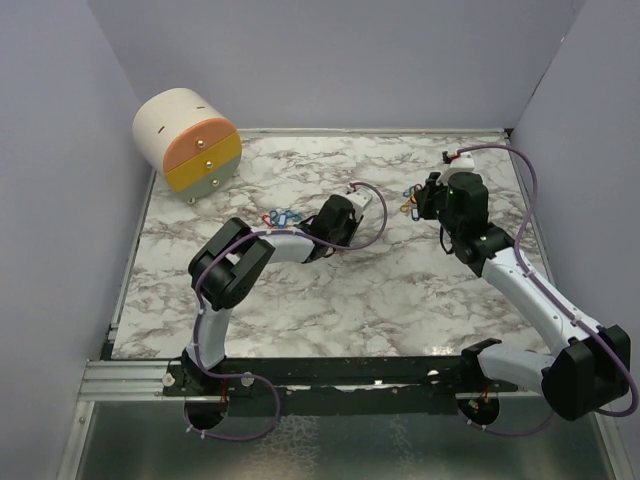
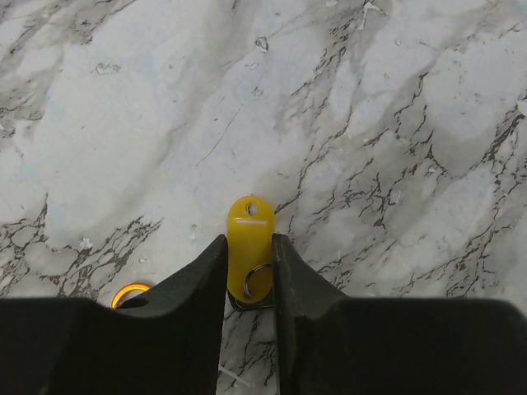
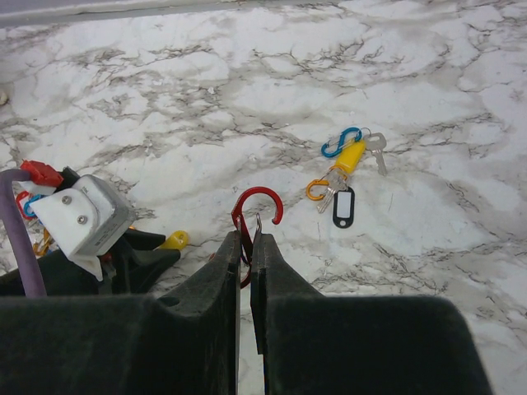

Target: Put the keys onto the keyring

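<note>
Left gripper (image 2: 249, 239): fingers narrow, pinching a yellow tag (image 2: 249, 217) by its lower half. The tag's rounded end sticks out past the fingertips. Its face shows a small hole and a thin slot line, and I can read no writing on it. A thin metal ring (image 2: 258, 281) hangs at the pinched end, between the fingers. I cannot tell whether the tag touches the table (image 1: 400, 300). An orange arc (image 2: 130, 291) peeks out beside the left-hand finger, mostly hidden.

Right gripper (image 3: 245, 239): fingers nearly closed, clamping the lower part of a red clip (image 3: 262, 191). Its hooked top stands clear above the fingertips.

On the marble ahead and right of the right gripper lies a cluster, its parts touching or overlapping:
- blue clip (image 3: 340, 141)
- second yellow tag (image 3: 351, 155)
- metal key (image 3: 376, 148)
- orange hook (image 3: 315, 189)
- black tag (image 3: 343, 207), with a white label window whose writing, if any, is too small to read

Top view: both grippers are at mid-table, well apart from each other. A small pile (image 1: 281, 216) of red and blue pieces lies just left of the left wrist; the pieces are too small to sort.

Drawer unit (image 1: 188, 140): a cream cylinder at the far left corner, with orange, yellow and green fronts.
</note>
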`<state>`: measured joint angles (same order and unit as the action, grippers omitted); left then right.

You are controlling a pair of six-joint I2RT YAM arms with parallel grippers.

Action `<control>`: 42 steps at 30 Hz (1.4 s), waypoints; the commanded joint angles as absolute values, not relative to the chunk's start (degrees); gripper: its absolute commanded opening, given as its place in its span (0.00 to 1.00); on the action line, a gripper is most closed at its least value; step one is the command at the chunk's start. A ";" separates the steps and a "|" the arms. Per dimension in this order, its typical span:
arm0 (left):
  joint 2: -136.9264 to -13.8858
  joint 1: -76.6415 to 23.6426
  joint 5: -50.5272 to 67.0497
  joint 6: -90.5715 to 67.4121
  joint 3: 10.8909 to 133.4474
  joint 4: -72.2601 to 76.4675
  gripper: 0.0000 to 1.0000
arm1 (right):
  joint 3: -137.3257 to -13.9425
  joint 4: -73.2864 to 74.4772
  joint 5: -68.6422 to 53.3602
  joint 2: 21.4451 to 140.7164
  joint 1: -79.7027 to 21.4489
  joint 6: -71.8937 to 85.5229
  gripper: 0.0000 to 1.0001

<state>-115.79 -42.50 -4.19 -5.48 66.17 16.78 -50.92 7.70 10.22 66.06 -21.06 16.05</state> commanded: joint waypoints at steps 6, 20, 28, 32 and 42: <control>-113.29 -42.63 -3.90 -7.25 66.29 13.89 0.19 | -50.30 7.47 9.05 64.60 -21.43 16.10 0.01; -107.67 -43.32 -5.44 -8.41 62.40 13.76 0.37 | -50.34 7.47 8.68 64.34 -21.44 16.24 0.01; -107.05 -43.59 -4.19 -9.05 60.44 13.80 0.41 | -50.32 7.56 8.31 64.24 -21.43 16.17 0.01; -107.13 -43.59 -4.71 -9.14 60.27 13.89 0.43 | -50.26 7.56 8.25 64.16 -21.43 16.18 0.01; -109.25 -43.98 -7.08 -8.04 61.20 14.30 0.45 | -50.35 7.47 8.17 64.55 -21.44 16.03 0.01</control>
<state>-108.84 -43.38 -4.86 -8.51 60.27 14.02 -50.61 7.70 9.32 65.32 -21.06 16.05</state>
